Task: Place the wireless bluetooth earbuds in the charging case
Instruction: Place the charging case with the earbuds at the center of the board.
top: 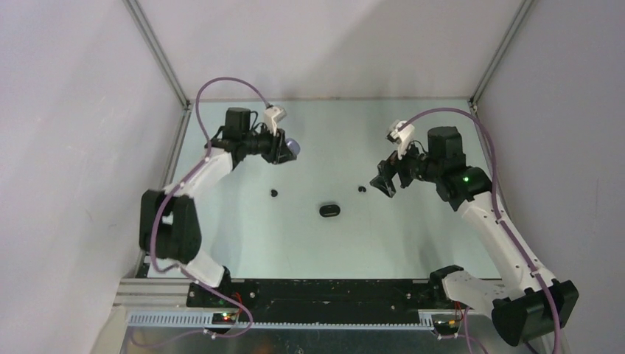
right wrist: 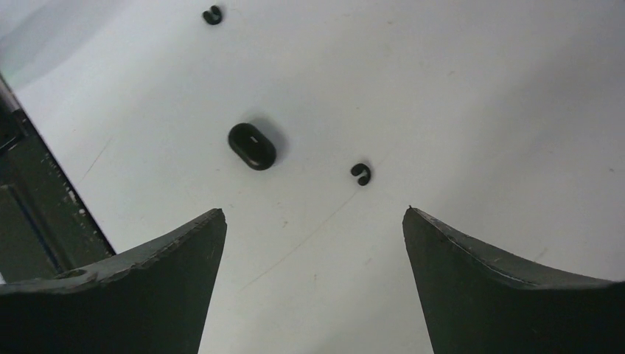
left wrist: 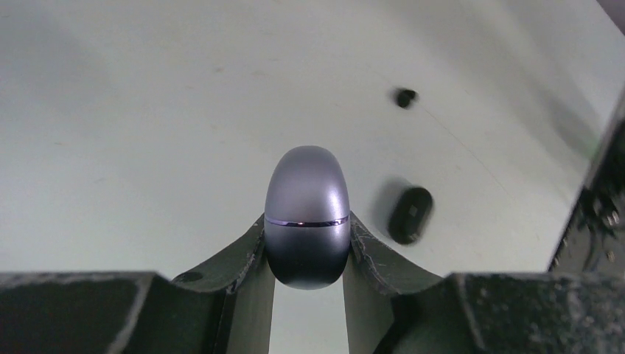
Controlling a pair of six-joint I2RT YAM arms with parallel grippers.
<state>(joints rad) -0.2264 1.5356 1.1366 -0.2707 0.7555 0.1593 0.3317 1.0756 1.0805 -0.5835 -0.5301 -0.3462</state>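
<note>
The left tool [left wrist: 306, 223] was clamped on the closed lilac case [left wrist: 306, 192], holding it off the bench [top: 413, 236] at the far left, with its seam running level between the fingers. The right tool [right wrist: 313, 214] hovered with its jaws wide apart and nothing between them. Just ahead of it on the bench lay the near black earbud [right wrist: 360, 173]. The black case [right wrist: 252, 145] lay a little beyond, nearer the middle, and a second black earbud [right wrist: 213, 15] lay well past that, toward the left arm. No lilac earbuds showed in any view.

The step in hand looked to be the left tool carrying the lilac case to set it down. To pick up the near black earbud later, the right tool would need centring over so small a thing before it descended. Its fingertips should come down to the bench on either side and close slowly, so the bud was not flicked away. Its hooked shape suggested it could twist, so a grip across its broadest part seemed safest. The black case lay shut.
</note>
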